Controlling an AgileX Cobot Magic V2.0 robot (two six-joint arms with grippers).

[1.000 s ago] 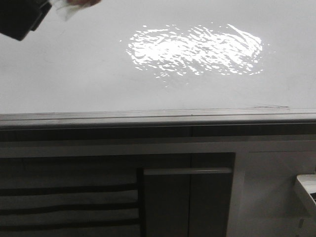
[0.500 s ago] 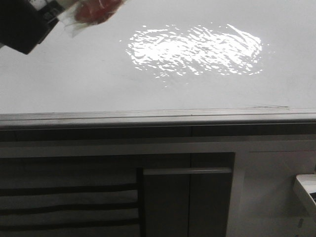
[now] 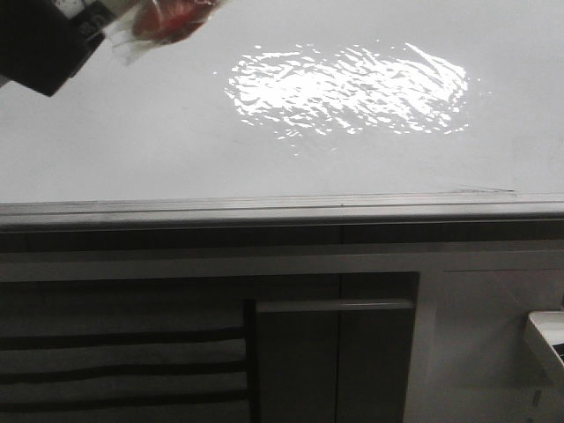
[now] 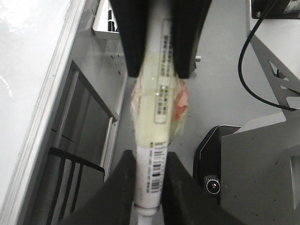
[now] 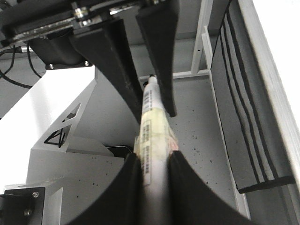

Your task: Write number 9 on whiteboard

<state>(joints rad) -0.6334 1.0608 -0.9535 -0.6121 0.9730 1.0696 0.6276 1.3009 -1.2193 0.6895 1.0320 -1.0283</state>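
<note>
A white marker (image 4: 157,140) wrapped in yellowish and red tape is held at both ends. My left gripper (image 4: 151,161) is shut on its barcoded end, and my right gripper (image 4: 159,70) is shut on the far end. The right wrist view shows the same: right gripper (image 5: 153,159) shut on the marker (image 5: 152,136), left gripper (image 5: 152,105) clamping the other end. In the front view the marker (image 3: 167,22) and a dark gripper body (image 3: 40,44) sit at the top left over the whiteboard (image 3: 132,141). The number 9 is out of view.
A grey metal rail (image 3: 282,211) edges the board. Below it are dark slatted cabinet panels (image 3: 115,370) and a handle bar (image 3: 335,306). A white tray corner (image 3: 548,339) pokes in at the right. A black cable (image 4: 246,61) and grey robot base plates (image 4: 262,168) lie beside the board.
The dark gripper and taped marker came down and right into the front view's top left corner, then held nearly still over the last half second.
</note>
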